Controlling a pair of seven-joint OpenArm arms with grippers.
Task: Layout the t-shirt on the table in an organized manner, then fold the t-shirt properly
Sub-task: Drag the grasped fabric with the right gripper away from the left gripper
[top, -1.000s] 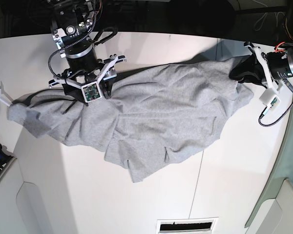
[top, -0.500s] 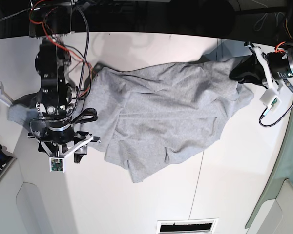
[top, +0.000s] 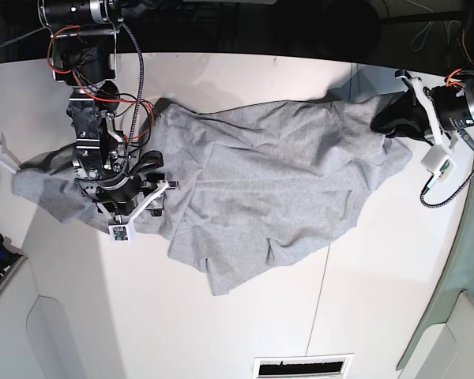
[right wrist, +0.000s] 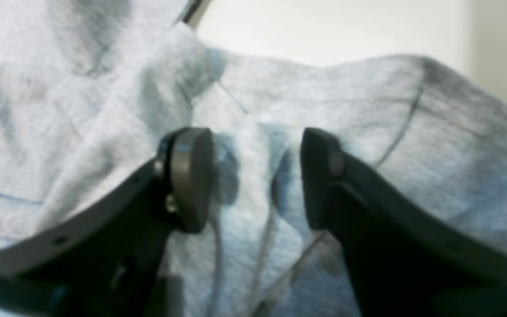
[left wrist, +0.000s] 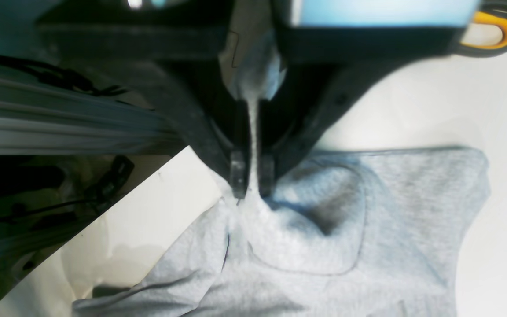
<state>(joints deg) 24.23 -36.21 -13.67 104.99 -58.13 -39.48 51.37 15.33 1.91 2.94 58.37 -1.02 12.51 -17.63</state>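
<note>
White and wide, the table (top: 245, 324) carries the t-shirt (top: 261, 189), crumpled and stretched between both arms. It looks soft and light, so it would sag; edges and seams seem the best places to take. The left gripper (left wrist: 252, 178) is closed on a fabric ridge. The right gripper (right wrist: 255, 176) stands open around a fold.
</note>
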